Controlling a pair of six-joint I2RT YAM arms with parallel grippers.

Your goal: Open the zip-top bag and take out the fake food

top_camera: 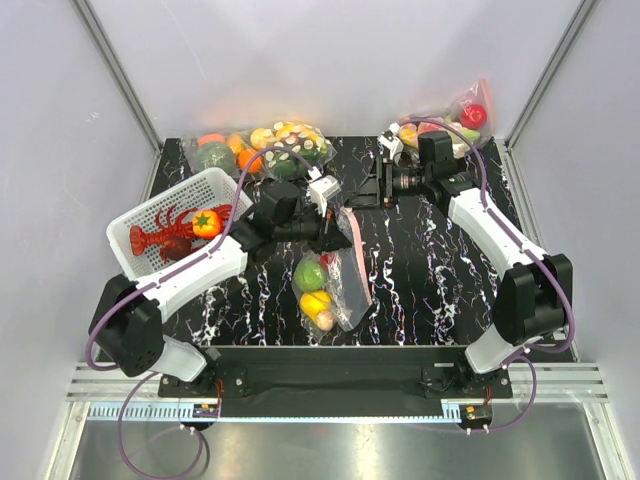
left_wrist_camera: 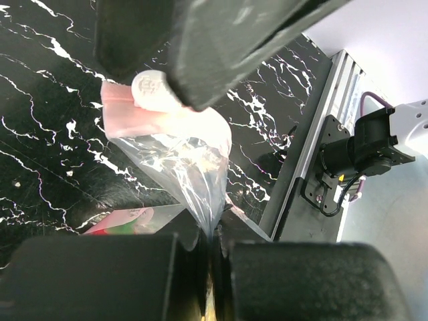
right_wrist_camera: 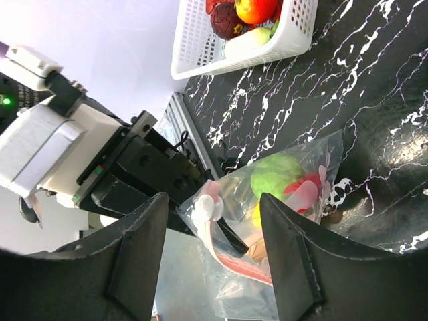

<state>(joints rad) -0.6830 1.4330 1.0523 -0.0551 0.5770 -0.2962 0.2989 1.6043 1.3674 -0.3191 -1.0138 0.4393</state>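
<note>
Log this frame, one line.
left gripper: shut on zip-top bag | right gripper: open at zip strip | fake food: inside bag

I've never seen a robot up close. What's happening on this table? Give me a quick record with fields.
Left gripper: shut, pinching the plastic of the zip-top bag
Right gripper: open, pointed at the bag's pink zip strip
Fake food: green fruit and yellow fruit, inside the bag
Zip state: cannot tell whether it is open
Basket: white, holds a red lobster and a tomato
</note>
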